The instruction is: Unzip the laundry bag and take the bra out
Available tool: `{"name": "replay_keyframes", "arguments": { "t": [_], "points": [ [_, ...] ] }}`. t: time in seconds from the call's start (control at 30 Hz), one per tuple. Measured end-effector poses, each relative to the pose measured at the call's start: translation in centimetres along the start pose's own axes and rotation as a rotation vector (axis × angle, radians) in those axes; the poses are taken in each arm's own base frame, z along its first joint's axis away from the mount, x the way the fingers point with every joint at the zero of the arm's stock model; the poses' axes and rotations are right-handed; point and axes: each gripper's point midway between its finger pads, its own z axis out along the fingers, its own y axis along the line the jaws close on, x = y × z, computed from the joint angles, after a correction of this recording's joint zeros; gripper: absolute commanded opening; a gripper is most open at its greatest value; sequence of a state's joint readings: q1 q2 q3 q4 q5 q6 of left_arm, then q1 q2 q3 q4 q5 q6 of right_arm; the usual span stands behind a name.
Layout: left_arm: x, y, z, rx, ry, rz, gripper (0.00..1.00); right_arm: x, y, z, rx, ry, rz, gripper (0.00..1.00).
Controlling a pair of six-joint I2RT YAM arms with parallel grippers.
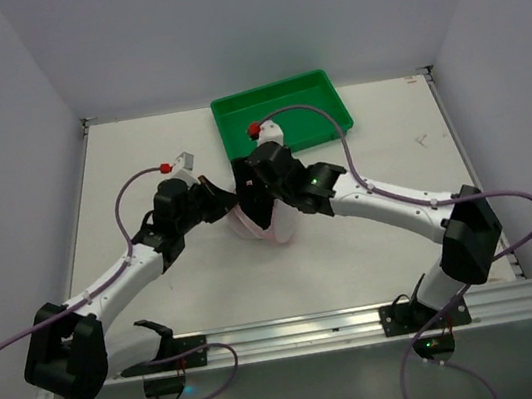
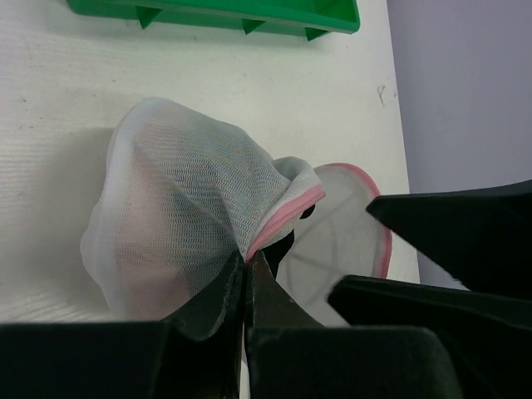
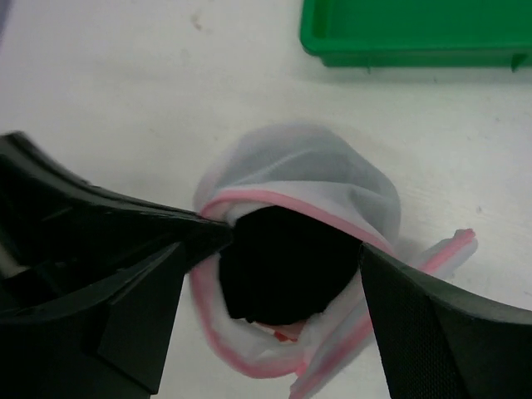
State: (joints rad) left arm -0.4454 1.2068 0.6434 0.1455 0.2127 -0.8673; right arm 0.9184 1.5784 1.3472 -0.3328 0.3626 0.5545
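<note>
1. Left end effector [image 2: 247,270]: clenched on the pink trim of the laundry bag [image 2: 174,208], mid-counter [image 1: 397,128].
2. Right end effector [image 3: 293,243]: released, jaws astride the bag's unzipped mouth. This arm is nearer the dark bra [image 3: 274,291], bundled inside at its 12 o'clock.
3. Green tray [image 1: 270,99]: beyond, 12 o'clock.

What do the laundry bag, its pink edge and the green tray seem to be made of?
Laundry bag: thin white mesh fabric, matte; the fine net weave shows and it folds softly.
Pink edge: probably woven fabric tape, since it bends with the mesh.
Green tray: likely moulded plastic, smooth with a slight sheen, with a rigid rim and small ribs below it.
</note>
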Motion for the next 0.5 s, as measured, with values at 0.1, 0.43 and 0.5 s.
{"name": "replay_keyframes", "arguments": {
  "t": [0.1,0.43,0.5],
  "points": [
    [0.0,0.2,0.0,-0.009,-0.001,-0.001,0.00,3.3,-2.4,1.0,0.105,0.091,-0.014,0.86],
    [0.7,1.0,0.0,-0.022,0.002,-0.011,0.00,13.5,-19.3,-5.4,0.434,0.263,0.134,0.83],
    [1.6,1.8,0.0,-0.029,0.015,-0.023,0.00,13.8,-18.9,-6.2,0.377,0.256,0.149,0.81]
  ]
}}
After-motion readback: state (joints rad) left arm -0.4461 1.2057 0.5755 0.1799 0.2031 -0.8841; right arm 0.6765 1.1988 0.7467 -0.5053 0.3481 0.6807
